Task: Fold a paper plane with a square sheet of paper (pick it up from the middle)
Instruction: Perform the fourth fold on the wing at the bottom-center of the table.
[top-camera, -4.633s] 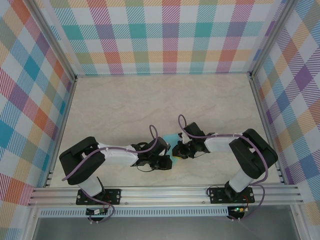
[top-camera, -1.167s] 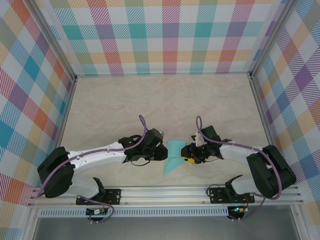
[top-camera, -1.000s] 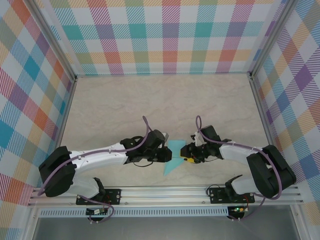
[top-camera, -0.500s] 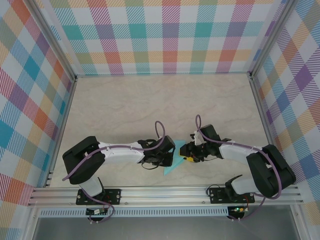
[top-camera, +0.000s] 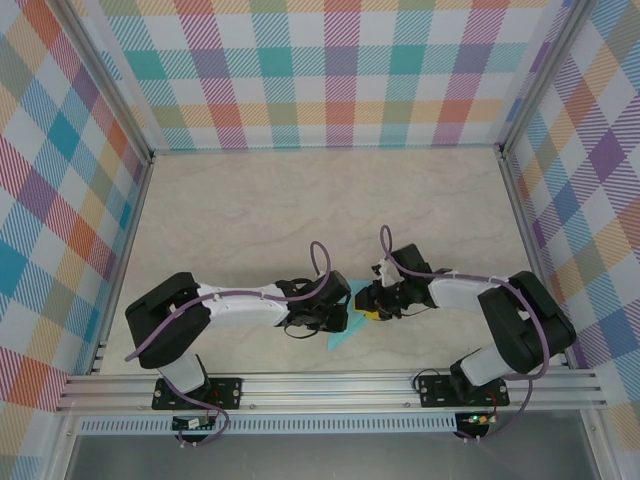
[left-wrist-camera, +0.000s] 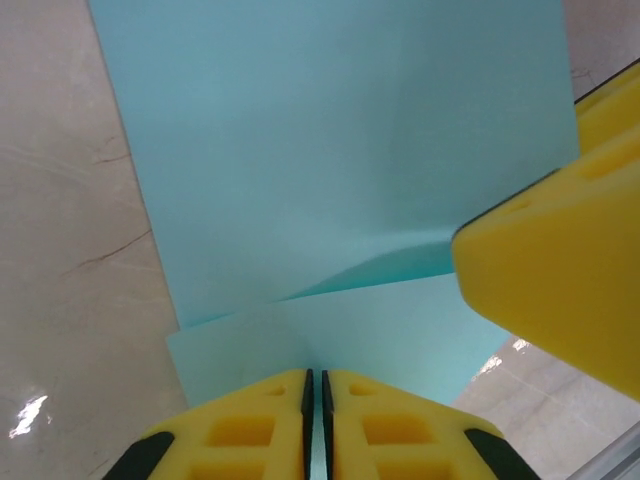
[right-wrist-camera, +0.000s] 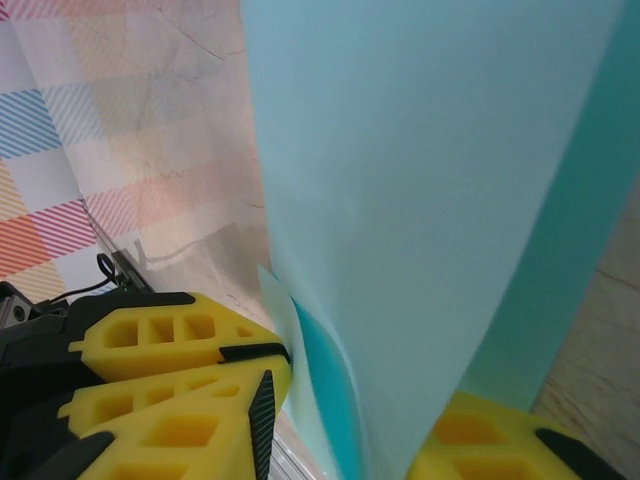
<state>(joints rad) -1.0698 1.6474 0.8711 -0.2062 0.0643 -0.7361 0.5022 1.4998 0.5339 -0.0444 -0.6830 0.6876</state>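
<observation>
While the left arm lies low across the lower left of the top view, the left gripper (top-camera: 337, 312) sits just left of centre. Its wrist view shows its yellow fingers (left-wrist-camera: 240, 430) closed on the near edge of the teal sheet of paper (left-wrist-camera: 330, 150), with only a hairline slit between them. A folded flap's straight edge crosses that view above the fingertips. From above, one pointed corner of the sheet (top-camera: 342, 338) pokes toward the front rail (top-camera: 330, 385) and stops short of it. Just to its right, the right gripper (top-camera: 366, 303) meets the sheet's right edge. In the right wrist view the paper rises steeply between its fingers (right-wrist-camera: 480, 450), but they do not pinch it yet. Bare marble table (top-camera: 250, 220) lies open across the upper half, up to the plaid walls (top-camera: 340, 70).
</observation>
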